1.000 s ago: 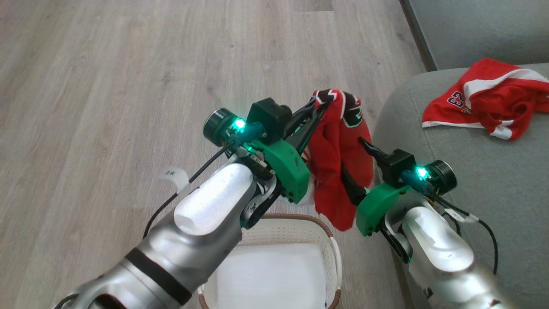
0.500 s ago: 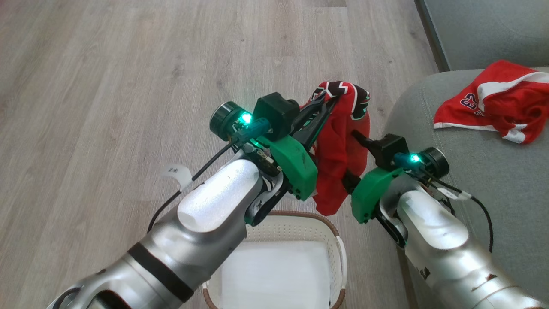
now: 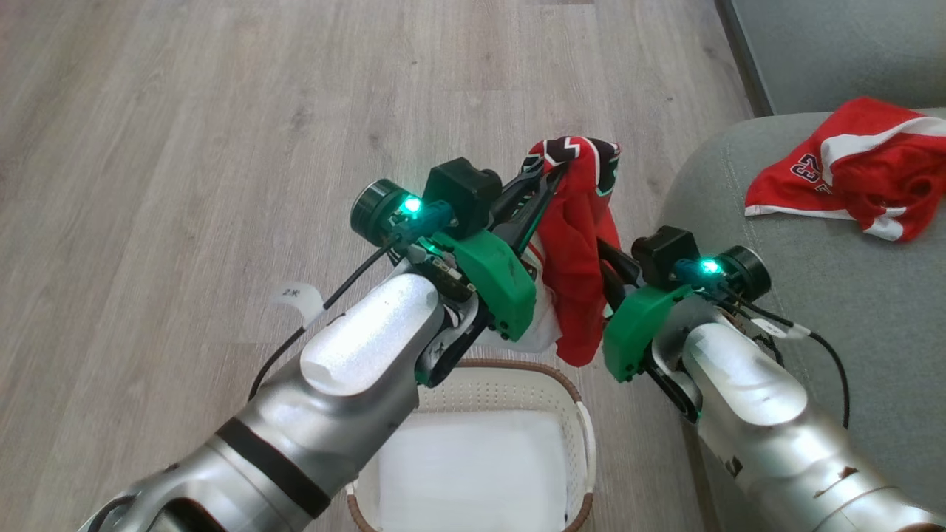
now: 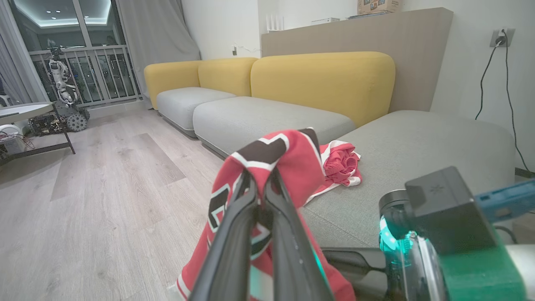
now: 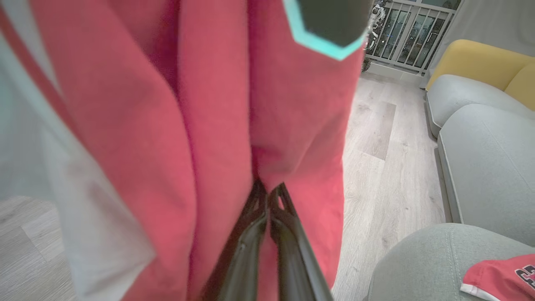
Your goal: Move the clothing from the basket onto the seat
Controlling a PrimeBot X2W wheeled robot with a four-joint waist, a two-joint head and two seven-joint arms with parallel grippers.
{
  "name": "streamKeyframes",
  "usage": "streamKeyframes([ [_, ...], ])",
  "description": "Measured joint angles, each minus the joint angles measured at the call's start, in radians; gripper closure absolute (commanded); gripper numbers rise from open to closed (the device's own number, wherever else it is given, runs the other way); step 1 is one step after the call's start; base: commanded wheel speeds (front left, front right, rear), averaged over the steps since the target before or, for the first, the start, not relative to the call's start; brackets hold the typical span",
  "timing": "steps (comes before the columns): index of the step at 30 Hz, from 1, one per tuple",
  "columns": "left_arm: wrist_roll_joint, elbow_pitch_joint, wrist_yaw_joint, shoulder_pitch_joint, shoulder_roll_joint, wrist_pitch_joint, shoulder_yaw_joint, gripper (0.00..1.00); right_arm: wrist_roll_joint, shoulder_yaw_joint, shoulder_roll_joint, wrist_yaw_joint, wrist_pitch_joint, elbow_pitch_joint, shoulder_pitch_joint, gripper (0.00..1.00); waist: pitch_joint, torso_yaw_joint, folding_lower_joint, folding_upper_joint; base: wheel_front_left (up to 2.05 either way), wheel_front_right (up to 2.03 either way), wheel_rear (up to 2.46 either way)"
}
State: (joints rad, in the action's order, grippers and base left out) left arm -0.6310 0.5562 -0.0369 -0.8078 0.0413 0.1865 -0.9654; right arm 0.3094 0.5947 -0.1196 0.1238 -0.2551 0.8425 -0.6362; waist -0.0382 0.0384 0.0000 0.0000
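Pale wood floor (image 3: 162, 148) takes the left of the head view. Left gripper (image 3: 553, 171): fingers pressed together, clamped on the top fold of a red garment (image 3: 580, 244), where a black-and-white pattern shows at the pinch. The garment hangs free in the air, draped down between the two arms, with a white part at its lower left. Its lower end hangs over the far rim of the basket (image 3: 517, 367). The basket sits on the floor beneath the arms with a flat white sheet (image 3: 473, 473) inside.

Right gripper (image 5: 269, 188): fingers together, pinching the same red cloth lower down, on its right side.

Right of that is the grey-green seat (image 3: 850, 310). A second red garment (image 3: 850, 174) lies crumpled on it, well apart from the held one.
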Motion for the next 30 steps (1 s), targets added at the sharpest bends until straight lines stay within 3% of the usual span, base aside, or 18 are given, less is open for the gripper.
streamKeyframes([
  [6, -0.016, 0.019, -0.014, 0.001, 0.002, 0.010, 0.008, 1.00, 0.013, -0.034, -0.009, 0.000, 0.000, -0.036, 0.000, 1.00, 0.005, -0.012, 0.0000, 0.0000, 0.00, 0.00, 0.00],
  [7, -0.018, 0.021, -0.016, 0.003, 0.003, 0.010, 0.010, 0.87, 0.018, -0.044, -0.009, 0.000, 0.000, -0.043, 0.000, 1.00, 0.005, -0.013, 0.0000, 0.0000, 0.00, 0.00, 0.00],
  [8, -0.022, 0.024, -0.016, 0.006, 0.004, 0.014, 0.012, 0.62, 0.018, -0.052, -0.010, 0.000, 0.000, -0.051, 0.000, 1.00, 0.006, -0.015, 0.0000, 0.0000, 0.00, 0.00, 0.00],
  [9, -0.028, 0.026, -0.016, 0.010, 0.005, 0.020, 0.014, 0.22, 0.018, -0.058, -0.011, 0.000, 0.000, -0.056, 0.000, 1.00, 0.007, -0.017, 0.0000, 0.0000, 0.00, 0.00, 0.00],
  [10, -0.032, 0.030, -0.016, 0.015, 0.007, 0.023, 0.018, 0.00, 0.018, -0.064, -0.012, 0.000, 0.000, -0.060, 0.000, 1.00, 0.007, -0.019, 0.0000, 0.0000, 0.00, 0.00, 0.00],
  [21, -0.043, 0.075, -0.017, 0.096, 0.022, 0.053, 0.041, 0.00, -0.016, -0.189, -0.053, 0.000, 0.000, -0.099, -0.017, 1.00, 0.013, -0.049, 0.0000, 0.0000, 0.00, 0.00, 0.00],
  [30, -0.042, 0.076, -0.011, 0.157, 0.024, 0.062, 0.035, 0.00, -0.046, -0.222, -0.087, 0.000, 0.000, -0.113, -0.030, 1.00, 0.016, -0.115, 0.0000, 0.0000, 0.00, 0.00, 0.00],
])
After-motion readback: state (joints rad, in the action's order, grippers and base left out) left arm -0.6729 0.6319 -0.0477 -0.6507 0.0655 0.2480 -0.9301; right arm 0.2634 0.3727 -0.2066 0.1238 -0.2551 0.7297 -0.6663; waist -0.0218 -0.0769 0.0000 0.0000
